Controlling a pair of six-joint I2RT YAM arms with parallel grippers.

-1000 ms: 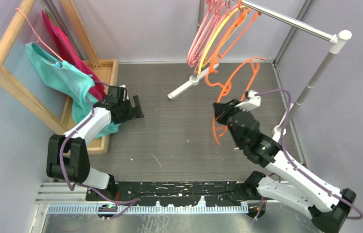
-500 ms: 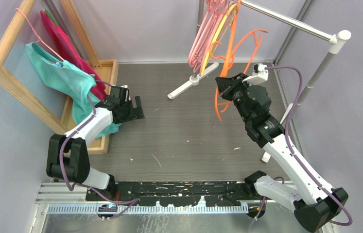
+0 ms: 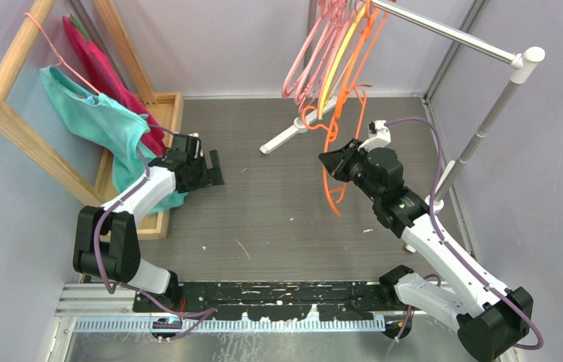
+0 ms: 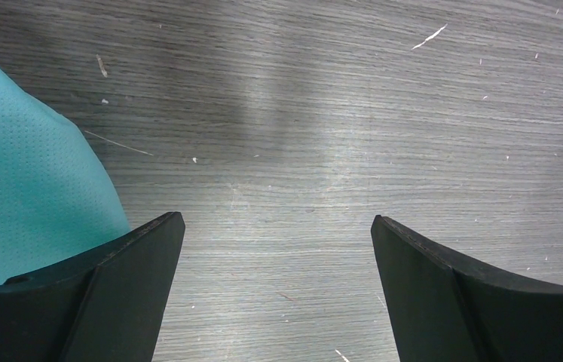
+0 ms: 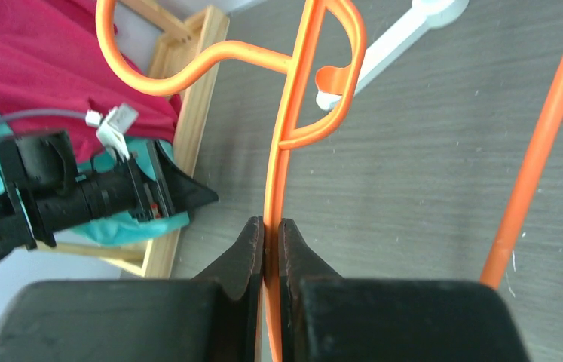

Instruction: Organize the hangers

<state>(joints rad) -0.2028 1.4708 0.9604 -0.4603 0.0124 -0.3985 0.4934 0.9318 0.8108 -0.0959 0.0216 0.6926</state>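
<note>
Over the grey worktop (image 3: 278,219), the right pincer (image 5: 270,226) is squeezed tight on one orange hanger (image 5: 287,113), holding it up in the air. The other hangers (image 3: 323,53) hang on the metal rail (image 3: 444,32) above this pincer. The left pincer (image 4: 276,226) is wide apart and holds nothing. Just beside it, a wooden tray (image 3: 166,99) has a teal cloth (image 3: 90,113) and a red cloth (image 3: 101,72) hanging into it.

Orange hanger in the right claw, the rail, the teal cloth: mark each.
orange hanger (image 5: 273,188), right wrist view, straight wire section
rail (image 3: 444,31), top view, bare steel tube
teal cloth (image 3: 93,117), top view, draped middle
</note>
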